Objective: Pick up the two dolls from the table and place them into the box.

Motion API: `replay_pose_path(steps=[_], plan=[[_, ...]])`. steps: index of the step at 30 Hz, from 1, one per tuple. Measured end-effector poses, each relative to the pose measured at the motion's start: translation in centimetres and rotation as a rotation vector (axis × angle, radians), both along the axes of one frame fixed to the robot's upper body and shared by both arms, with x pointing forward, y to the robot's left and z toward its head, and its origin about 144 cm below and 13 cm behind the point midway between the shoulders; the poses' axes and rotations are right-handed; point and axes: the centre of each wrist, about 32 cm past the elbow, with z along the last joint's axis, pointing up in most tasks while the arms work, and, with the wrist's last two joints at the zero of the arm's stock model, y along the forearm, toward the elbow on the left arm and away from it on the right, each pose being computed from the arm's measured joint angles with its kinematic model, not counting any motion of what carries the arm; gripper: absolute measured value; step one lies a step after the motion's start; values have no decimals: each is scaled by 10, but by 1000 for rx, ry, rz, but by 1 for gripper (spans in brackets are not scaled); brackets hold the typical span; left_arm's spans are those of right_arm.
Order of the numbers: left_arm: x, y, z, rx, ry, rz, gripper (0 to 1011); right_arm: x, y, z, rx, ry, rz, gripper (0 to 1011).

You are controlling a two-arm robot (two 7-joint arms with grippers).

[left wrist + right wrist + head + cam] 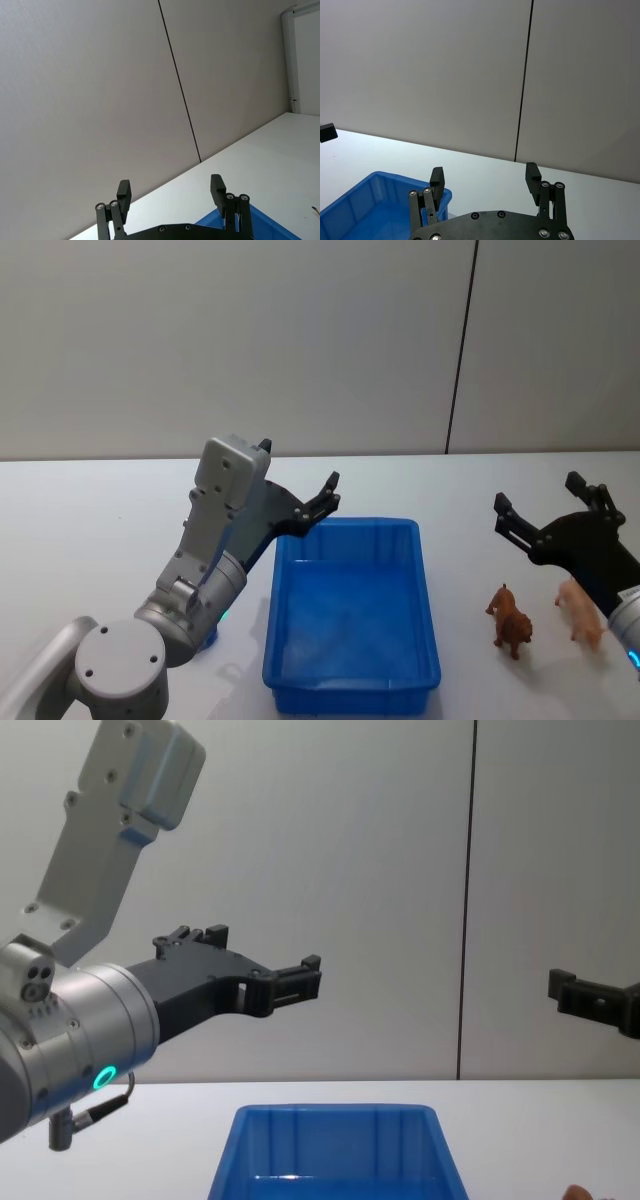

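Because the brown doll (511, 620) and pink doll (581, 611) stand on the bench (100, 540) beside the box (345, 680), I hold my right hand (538, 495) spread above them; my left hand (170, 192), also spread, hangs by the box's far-left corner.

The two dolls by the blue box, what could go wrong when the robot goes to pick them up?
1. The brown doll and pink doll stand close together right of the box; the open right gripper raised nearby might knock one while grabbing the other.
2. Both stand on thin legs and could topple at a touch.
3. The open left gripper hangs over the box's far left corner and could crowd the drop.
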Motion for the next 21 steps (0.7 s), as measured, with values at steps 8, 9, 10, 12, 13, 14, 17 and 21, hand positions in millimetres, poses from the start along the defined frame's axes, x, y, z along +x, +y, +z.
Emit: replay_pose_path(steps=[8,9,10,12,13,14,17,21], plan=[[0,0,0,0,1,0,1004,0,0,0,0,0,0,1001],[0,0,0,0,1,0,1004,0,0,0,0,0,0,1001],[0,0,0,0,1,0,1004,0,0,0,0,0,0,1001],[0,0,0,0,1,0,1004,0,0,0,0,0,0,1001],[0,0,0,0,1,0,1004,0,0,0,0,0,0,1001],[0,0,0,0,1,0,1004,0,0,0,0,0,0,1001],[0,0,0,0,1,1,1004,0,0,0,0,0,0,1001],[0,0,0,0,1,0,1004,0,0,0,0,0,0,1001]])
